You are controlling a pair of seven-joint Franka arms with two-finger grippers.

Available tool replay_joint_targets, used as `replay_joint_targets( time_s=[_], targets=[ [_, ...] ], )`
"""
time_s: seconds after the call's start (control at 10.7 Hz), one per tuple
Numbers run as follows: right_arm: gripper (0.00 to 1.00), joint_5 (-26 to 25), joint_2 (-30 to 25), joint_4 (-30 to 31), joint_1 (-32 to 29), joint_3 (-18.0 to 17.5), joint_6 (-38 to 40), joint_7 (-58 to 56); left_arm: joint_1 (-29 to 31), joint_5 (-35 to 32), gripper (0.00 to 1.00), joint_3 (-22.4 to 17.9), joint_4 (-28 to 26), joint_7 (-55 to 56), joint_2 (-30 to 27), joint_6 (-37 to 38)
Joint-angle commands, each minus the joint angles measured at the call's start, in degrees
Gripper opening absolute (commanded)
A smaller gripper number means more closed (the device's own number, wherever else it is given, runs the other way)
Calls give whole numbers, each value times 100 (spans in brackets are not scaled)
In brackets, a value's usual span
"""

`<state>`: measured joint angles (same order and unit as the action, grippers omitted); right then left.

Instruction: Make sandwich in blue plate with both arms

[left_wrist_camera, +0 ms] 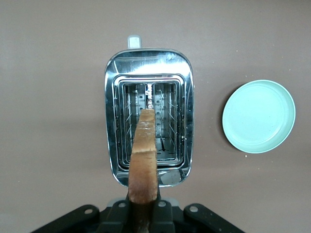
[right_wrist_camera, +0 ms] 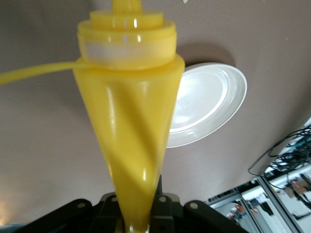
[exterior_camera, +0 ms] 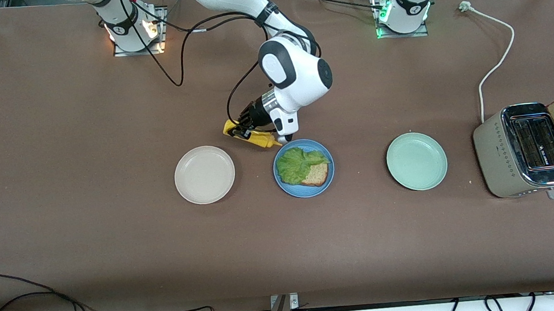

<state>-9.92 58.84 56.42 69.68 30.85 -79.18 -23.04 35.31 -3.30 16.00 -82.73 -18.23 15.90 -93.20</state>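
Item, blue plate (exterior_camera: 282,183): you find it mid-table between the beige plate (exterior_camera: 204,174) and the pale green plate (exterior_camera: 416,161). It carries one bread slice (exterior_camera: 317,174) with a lettuce leaf (exterior_camera: 299,163) laid over most of it.

Item, right gripper (exterior_camera: 247,128): clamped on a yellow squeeze bottle (exterior_camera: 251,135), tipped nearly level, its long axis running toward the plate and its nozzle just at the plate's rim nearest the robots. The sauce move turns on that: you have the lettuce directly ahead of the nozzle, so this arm is the nearer one.

Item, left gripper (left_wrist_camera: 144,213): closed on the second bread slice (left_wrist_camera: 144,158), held on edge above the toaster (exterior_camera: 522,150) at the left arm's end of the table, well apart from the plate.

Hidden: the front view crops the left gripper; whether sauce flows is not discernible.
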Motion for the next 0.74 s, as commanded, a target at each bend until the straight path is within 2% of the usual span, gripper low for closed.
replay_joint_targets(
  time_s=[0.0, 0.65],
  targets=[
    [0, -361, 365, -324, 115, 141, 201, -25, -6, 66, 0, -10, 29, -32, -69, 118],
    [0, -467, 488, -307, 212, 88, 148, 167, 3, 84, 0, -18, 29, -32, -78, 179]
  ],
)
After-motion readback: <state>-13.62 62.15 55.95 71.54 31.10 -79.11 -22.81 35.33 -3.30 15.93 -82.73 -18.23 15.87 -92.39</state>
